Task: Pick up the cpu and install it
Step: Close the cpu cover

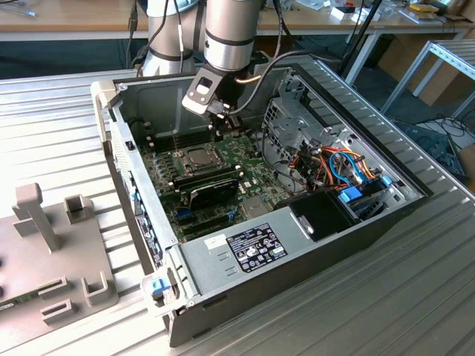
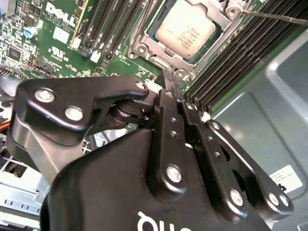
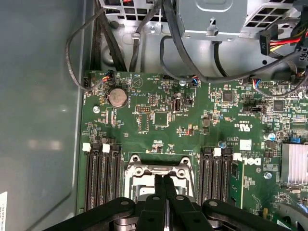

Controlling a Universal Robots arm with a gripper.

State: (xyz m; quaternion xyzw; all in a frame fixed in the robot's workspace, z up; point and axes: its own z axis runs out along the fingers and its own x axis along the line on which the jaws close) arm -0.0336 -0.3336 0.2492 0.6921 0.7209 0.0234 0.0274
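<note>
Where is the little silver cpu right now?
In the second wrist view, the cpu sits in the socket frame on the motherboard, between memory slots, just beyond the gripper.

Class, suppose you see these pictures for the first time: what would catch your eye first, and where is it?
An open computer case lies on the slatted metal table, its green motherboard exposed. The robot arm reaches down into it, with the shut gripper over the metal socket frame. In the second wrist view, the silver cpu sits within that frame.
</note>
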